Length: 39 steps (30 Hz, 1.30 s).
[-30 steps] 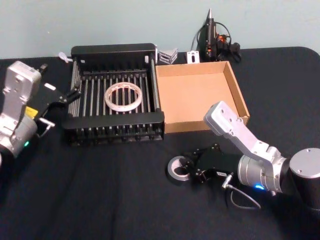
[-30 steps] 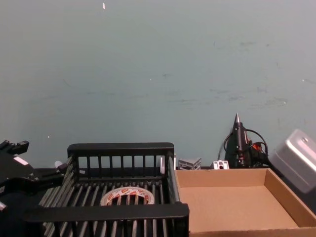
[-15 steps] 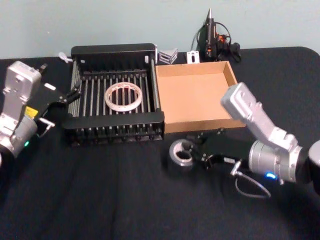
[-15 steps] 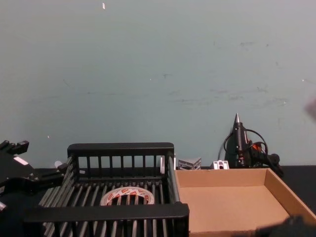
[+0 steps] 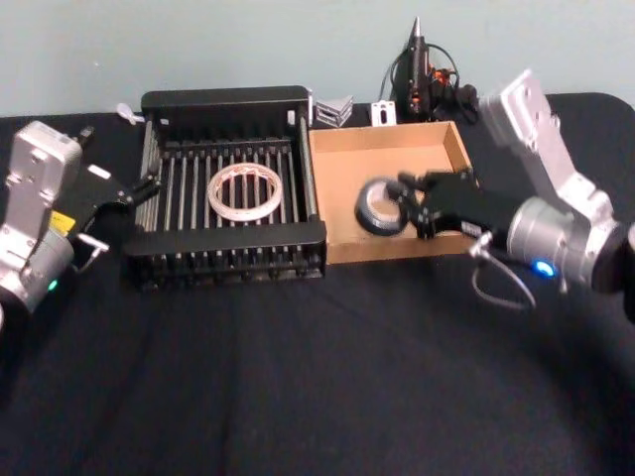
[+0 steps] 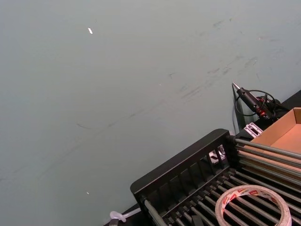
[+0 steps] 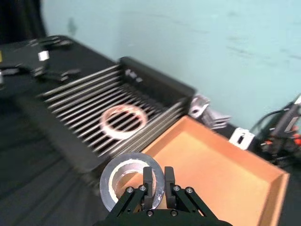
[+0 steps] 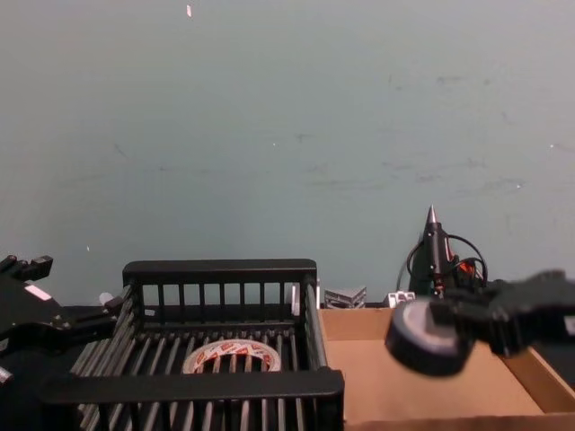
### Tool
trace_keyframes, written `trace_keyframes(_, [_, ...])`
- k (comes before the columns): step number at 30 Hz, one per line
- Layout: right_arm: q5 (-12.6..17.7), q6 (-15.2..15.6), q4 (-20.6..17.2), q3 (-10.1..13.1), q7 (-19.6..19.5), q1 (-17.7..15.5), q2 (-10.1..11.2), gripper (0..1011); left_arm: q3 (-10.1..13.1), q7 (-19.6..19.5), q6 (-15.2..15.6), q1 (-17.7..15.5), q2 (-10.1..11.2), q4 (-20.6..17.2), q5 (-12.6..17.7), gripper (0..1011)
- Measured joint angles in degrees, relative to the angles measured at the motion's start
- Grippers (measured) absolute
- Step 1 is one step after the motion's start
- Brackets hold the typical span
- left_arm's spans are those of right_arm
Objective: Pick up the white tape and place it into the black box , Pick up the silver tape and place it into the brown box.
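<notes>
R gripper (image 5: 409, 210), clamped on silver tape (image 5: 378, 208), had lifted it off the table to over the brown box (image 5: 437, 151); probably release next. White tape (image 5: 244, 190) already in black box (image 5: 225, 101).

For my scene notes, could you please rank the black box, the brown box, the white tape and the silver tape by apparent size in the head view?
1. Black box, largest.
2. Brown box, somewhat smaller.
3. White tape, lying in the black box.
4. Silver tape, smallest, though the right gripper holds it raised nearer the camera, so its look is inflated.
</notes>
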Motion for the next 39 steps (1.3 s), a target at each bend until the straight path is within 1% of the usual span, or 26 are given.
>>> trace_keyframes(4, [-0.8, 0.8, 4.1, 0.1, -2.5, 3.9, -3.2, 152, 0.0, 0.0, 0.0, 0.0, 0.0, 0.0, 0.0, 1001])
trace_keyframes(5, [-1.3, 1.2, 6.0, 0.1, -3.5, 5.4, -4.4, 152, 0.0, 0.0, 0.0, 0.0, 0.0, 0.0, 0.0, 1001])
trace_keyframes(8, [-2.1, 1.7, 8.7, 0.1, -4.9, 7.5, -6.3, 152, 0.0, 0.0, 0.0, 0.0, 0.0, 0.0, 0.0, 1001])
trace_keyframes(9, [-2.8, 2.0, 10.8, 0.1, -6.0, 8.9, -7.7, 152, 0.0, 0.0, 0.0, 0.0, 0.0, 0.0, 0.0, 1001])
trace_keyframes(10, [-3.1, 2.0, 11.7, 0.1, -6.4, 9.5, -8.2, 152, 0.0, 0.0, 0.0, 0.0, 0.0, 0.0, 0.0, 1001])
trace_keyframes(11, [-3.8, 2.3, 13.8, 0.1, -7.4, 10.8, -9.4, 152, 0.0, 0.0, 0.0, 0.0, 0.0, 0.0, 0.0, 1001])
trace_keyframes(13, [-4.4, 2.3, 16.1, 0.0, -8.3, 12.2, -10.8, 152, 0.0, 0.0, 0.0, 0.0, 0.0, 0.0, 0.0, 1001])
trace_keyframes(14, [-5.1, 2.4, 18.4, -0.1, -9.2, 13.5, -12.0, 152, 0.0, 0.0, 0.0, 0.0, 0.0, 0.0, 0.0, 1001])
trace_keyframes(17, [-6.1, 2.4, 22.1, -0.3, -10.5, 15.4, -13.8, 152, 0.0, 0.0, 0.0, 0.0, 0.0, 0.0, 0.0, 1001])
trace_keyframes(18, [-6.6, 2.4, 24.1, -0.4, -11.1, 16.4, -14.8, 151, 0.0, 0.0, 0.0, 0.0, 0.0, 0.0, 0.0, 1001])
trace_keyframes(21, [-7.5, 2.4, 27.5, -0.6, -11.9, 18.0, -16.2, 152, 0.0, 0.0, 0.0, 0.0, 0.0, 0.0, 0.0, 1001])
trace_keyframes(22, [-8.0, 2.4, 29.6, -0.8, -12.4, 18.8, -16.9, 152, 0.0, 0.0, 0.0, 0.0, 0.0, 0.0, 0.0, 1001])
trace_keyframes(23, [-8.2, 2.4, 30.3, -0.8, -12.5, 19.1, -17.3, 152, 0.0, 0.0, 0.0, 0.0, 0.0, 0.0, 0.0, 1001])
trace_keyframes(24, [-8.7, 2.3, 32.1, -0.9, -12.9, 19.8, -17.9, 152, 0.0, 0.0, 0.0, 0.0, 0.0, 0.0, 0.0, 1001])
trace_keyframes(28, [-9.6, 2.1, 35.5, -0.9, -13.5, 21.0, -19.2, 152, 0.0, 0.0, 0.0, 0.0, 0.0, 0.0, 0.0, 1001])
trace_keyframes(31, [-10.3, 2.0, 37.4, -0.9, -13.7, 21.5, -19.9, 152, 0.0, 0.0, 0.0, 0.0, 0.0, 0.0, 0.0, 1001])
trace_keyframes(35, [-11.0, 1.9, 38.6, -0.9, -13.7, 21.8, -20.3, 152, 0.0, 0.0, 0.0, 0.0, 0.0, 0.0, 0.0, 1001])
trace_keyframes(39, [-11.4, 1.8, 38.8, -1.0, -13.8, 21.8, -20.4, 152, 0.0, 0.0, 0.0, 0.0, 0.0, 0.0, 0.0, 1001])
